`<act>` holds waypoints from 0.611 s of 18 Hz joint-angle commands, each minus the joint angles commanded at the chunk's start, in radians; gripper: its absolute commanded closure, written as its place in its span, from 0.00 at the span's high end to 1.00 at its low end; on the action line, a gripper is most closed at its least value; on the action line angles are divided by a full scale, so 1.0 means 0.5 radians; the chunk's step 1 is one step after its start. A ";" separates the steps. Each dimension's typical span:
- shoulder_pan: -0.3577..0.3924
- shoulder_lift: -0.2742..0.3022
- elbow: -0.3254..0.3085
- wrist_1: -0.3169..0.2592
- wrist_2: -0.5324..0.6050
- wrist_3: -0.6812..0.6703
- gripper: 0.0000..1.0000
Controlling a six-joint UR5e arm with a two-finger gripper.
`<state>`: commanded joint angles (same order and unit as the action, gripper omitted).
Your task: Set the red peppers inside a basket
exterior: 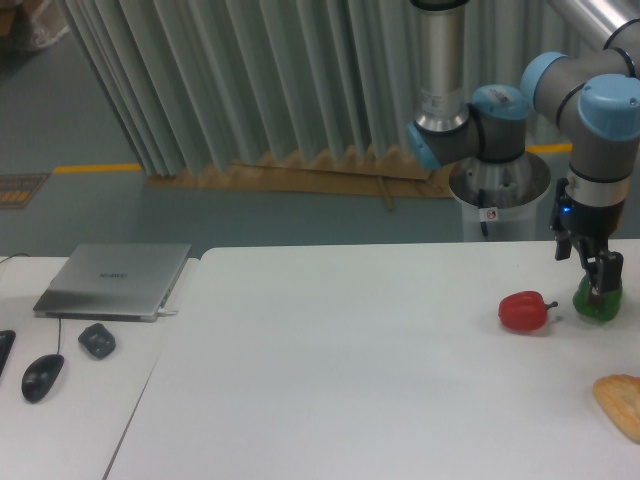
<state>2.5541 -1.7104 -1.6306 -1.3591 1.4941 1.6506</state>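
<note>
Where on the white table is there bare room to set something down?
The table is bare from its left edge to the red pepper. Its right end is crowded: red pepper, green pepper under the gripper, bread.

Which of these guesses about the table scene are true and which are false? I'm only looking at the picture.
1. The red pepper lies on the white table. True.
2. The gripper is down at the red pepper. False: it is well above the table, by the green pepper, right of the red one.
3. A closed laptop sits at the far left. True.
4. The red pepper already rests in a basket. False: it lies bare on the table, and no basket shows.
5. A computer mouse lies in front of the laptop. True.
</note>
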 joint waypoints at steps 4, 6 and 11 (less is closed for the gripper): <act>0.006 0.000 0.000 0.000 -0.003 -0.009 1.00; 0.006 0.000 -0.006 0.000 0.009 -0.009 1.00; -0.006 0.040 -0.178 0.006 0.009 -0.114 1.00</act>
<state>2.5510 -1.6904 -1.7196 -1.3560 1.4987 1.5938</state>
